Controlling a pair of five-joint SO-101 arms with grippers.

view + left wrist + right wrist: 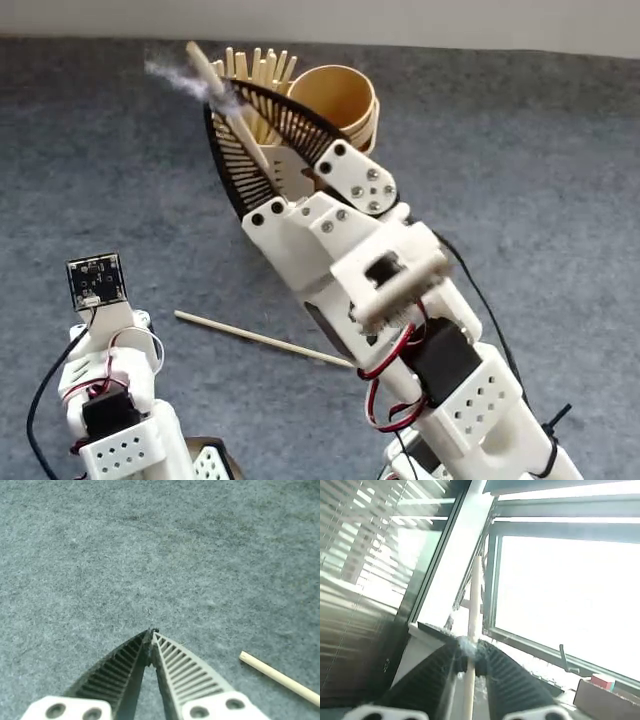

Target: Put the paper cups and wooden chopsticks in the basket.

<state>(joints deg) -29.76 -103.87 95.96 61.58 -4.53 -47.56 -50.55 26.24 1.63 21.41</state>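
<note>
right claw [222,97] angled upward near the counter's [520,150] far edge, pinching one chopstick [474,590]; left claw [151,633] was closed, empty; one loose chopstick [262,340] lay mid-counter.

One wooden chopstick [228,105] is pinched between the right fingers [240,165]. It is a pale round stick that stands out well past their tips (a wisp of grey fluff clings to it at the grip). Just beyond those fingers a bundle of chopsticks [262,68] fans out with its ends up. The bundle sits against nested tan paper cups [340,95], which are upright with the open mouth showing. A loose chopstick [262,340] lies flat on the grey tabletop [520,150], well apart from the right fingers. Its blunt end is near the closed left fingers [125,665] (off to one side, not touching).
</note>
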